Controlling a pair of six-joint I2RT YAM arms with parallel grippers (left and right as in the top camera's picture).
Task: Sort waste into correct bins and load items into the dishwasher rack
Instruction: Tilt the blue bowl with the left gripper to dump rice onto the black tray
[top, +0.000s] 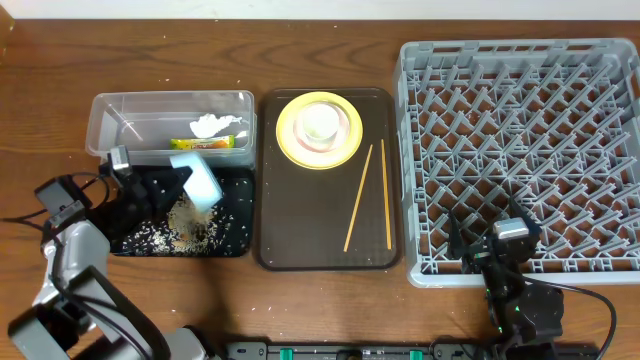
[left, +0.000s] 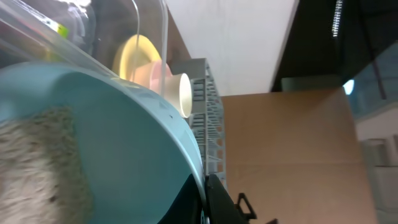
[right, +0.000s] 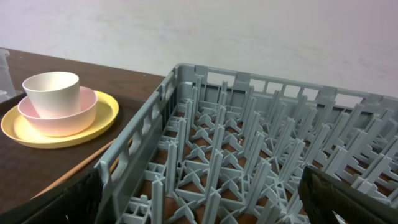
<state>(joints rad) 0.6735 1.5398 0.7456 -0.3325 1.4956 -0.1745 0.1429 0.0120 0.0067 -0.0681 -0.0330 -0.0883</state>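
Wooden table (top: 330, 50), pale wall behind.

Grey dishwasher rack (top: 408, 160): right of the brown serving tray (top: 300, 220), no dishes loaded. The right gripper (top: 492, 232) hangs over the rack's near edge, jaws spread wide, holding nothing.

Clear tub (top: 140, 125): left of the serving tray, far side.

Black tray (top: 235, 215): left of the serving tray, near side.

Yellow plate (top: 288, 140): on the serving tray's far end, carrying the pink bowl (right: 62, 115) with the white cup (right: 55, 92) inside.

Light blue bowl (top: 197, 178): left of the serving tray, tipped above the black tray. The left gripper (top: 172, 183) is clamped tight on its rim.

Two chopsticks (top: 358, 198): loose on the serving tray's right half.

Tissue (top: 210, 124) and yellow-green wrapper (top: 215, 143): inside the clear tub.

Rice grains (top: 185, 232): scattered in the black tray; more cling inside the blue bowl.
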